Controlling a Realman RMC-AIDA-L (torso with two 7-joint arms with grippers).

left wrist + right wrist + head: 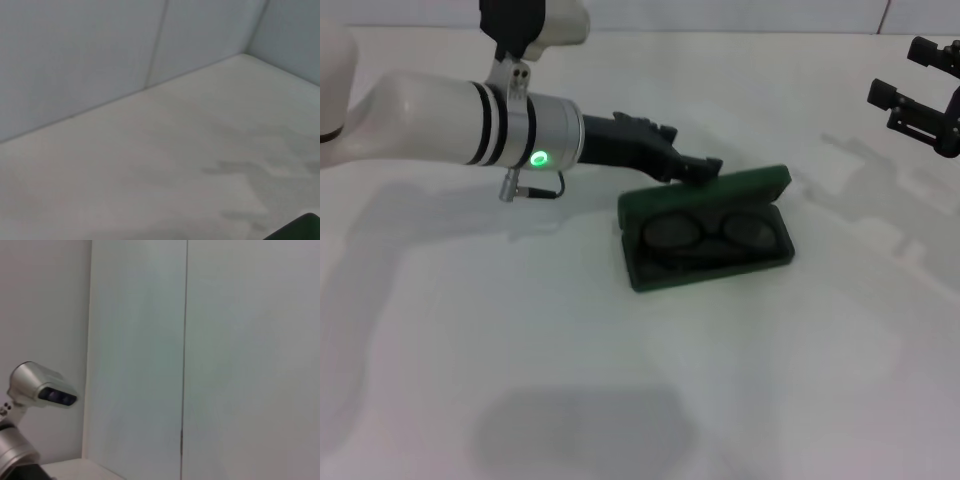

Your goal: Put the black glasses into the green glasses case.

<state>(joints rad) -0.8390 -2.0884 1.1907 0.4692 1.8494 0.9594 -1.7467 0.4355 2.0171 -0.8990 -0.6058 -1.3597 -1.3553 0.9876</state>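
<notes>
- Black glasses [708,235] lie inside green glasses case [708,238], long axis parallel to table's [470,380] near edge.
- Left gripper [705,168] touches the lid's top edge near its middle; finger spread can't be made out.
- Right gripper [918,95] idle, right edge.

Black glasses [710,234] inside green glasses case [650,275]

The green glasses case [708,232] lies open on the table [520,350], and the black glasses [710,236] lie inside its tray, lenses side by side. The left gripper [700,168] sits just behind the case, at the raised lid's middle (contact cannot be told). The right gripper [920,95] hangs well apart, behind and right of the case.
</notes>
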